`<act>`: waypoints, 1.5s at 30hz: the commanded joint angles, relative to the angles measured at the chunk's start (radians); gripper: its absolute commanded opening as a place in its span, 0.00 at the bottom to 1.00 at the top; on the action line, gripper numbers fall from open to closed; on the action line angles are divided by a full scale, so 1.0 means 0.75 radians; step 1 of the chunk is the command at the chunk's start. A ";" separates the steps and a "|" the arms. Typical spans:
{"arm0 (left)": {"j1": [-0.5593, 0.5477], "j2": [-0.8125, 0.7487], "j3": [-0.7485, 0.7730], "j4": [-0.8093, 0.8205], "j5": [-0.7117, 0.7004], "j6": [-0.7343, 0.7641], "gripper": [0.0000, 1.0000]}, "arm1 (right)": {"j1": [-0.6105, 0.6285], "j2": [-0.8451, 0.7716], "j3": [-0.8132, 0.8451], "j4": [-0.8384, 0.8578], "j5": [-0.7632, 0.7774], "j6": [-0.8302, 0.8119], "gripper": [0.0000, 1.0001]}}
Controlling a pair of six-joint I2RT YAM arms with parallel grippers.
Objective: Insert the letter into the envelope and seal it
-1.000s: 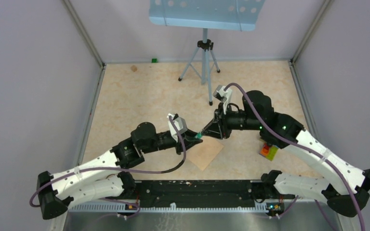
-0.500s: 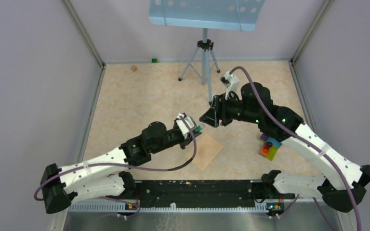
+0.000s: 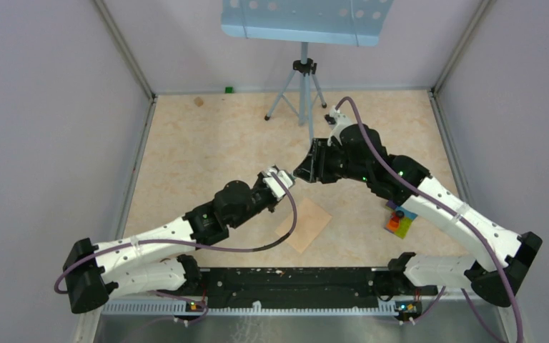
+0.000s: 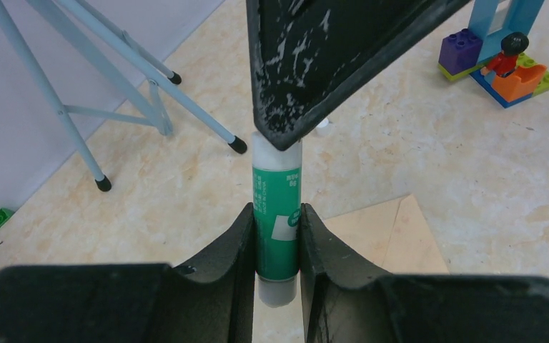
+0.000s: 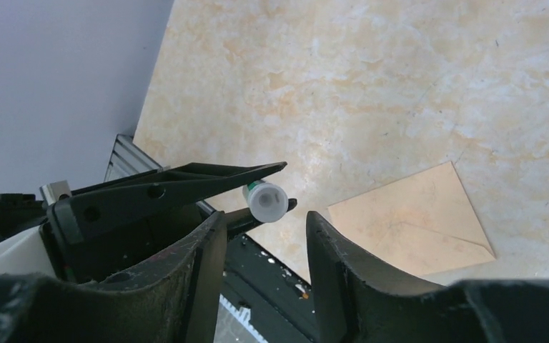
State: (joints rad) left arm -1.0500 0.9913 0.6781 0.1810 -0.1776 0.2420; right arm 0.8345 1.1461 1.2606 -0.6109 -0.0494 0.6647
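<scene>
My left gripper (image 4: 277, 209) is shut on a green glue stick (image 4: 277, 221) and holds it above the table, white cap end pointing away. My right gripper (image 5: 266, 214) is open, its fingers facing the stick's white cap (image 5: 266, 201), which sits just beyond the fingertips. In the top view the two grippers, left (image 3: 288, 184) and right (image 3: 302, 171), meet tip to tip. The tan envelope (image 3: 304, 224) lies flat on the table below and near them; it also shows in the right wrist view (image 5: 407, 221) and the left wrist view (image 4: 386, 229). The letter is not in view.
A tripod stand (image 3: 300, 93) with a light blue tray (image 3: 304, 20) stands at the back. A small stack of coloured toy bricks (image 3: 399, 221) lies right of the envelope. A tiny green block (image 3: 228, 89) sits by the back wall. Grey walls close in both sides.
Both grippers have moved away from the envelope toward the back of the table, the left one carrying the glue stick. The right wrist has turned and drawn back slightly.
</scene>
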 commanded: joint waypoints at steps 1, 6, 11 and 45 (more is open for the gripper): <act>-0.008 -0.016 -0.014 0.084 -0.010 0.018 0.00 | -0.008 0.029 -0.020 0.103 -0.021 0.041 0.43; -0.008 -0.022 -0.017 0.084 -0.007 0.013 0.00 | -0.008 0.054 -0.047 0.141 -0.048 0.056 0.34; -0.009 -0.029 -0.024 0.084 0.001 0.005 0.00 | -0.008 0.051 -0.068 0.167 -0.055 0.059 0.31; 0.095 -0.188 0.047 -0.171 0.340 -0.193 0.00 | -0.035 0.010 0.074 0.048 -0.280 -0.252 0.54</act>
State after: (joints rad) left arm -0.9543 0.8104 0.6765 0.0364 0.2897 -0.0353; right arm 0.8150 1.1378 1.2274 -0.5488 -0.4328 0.3004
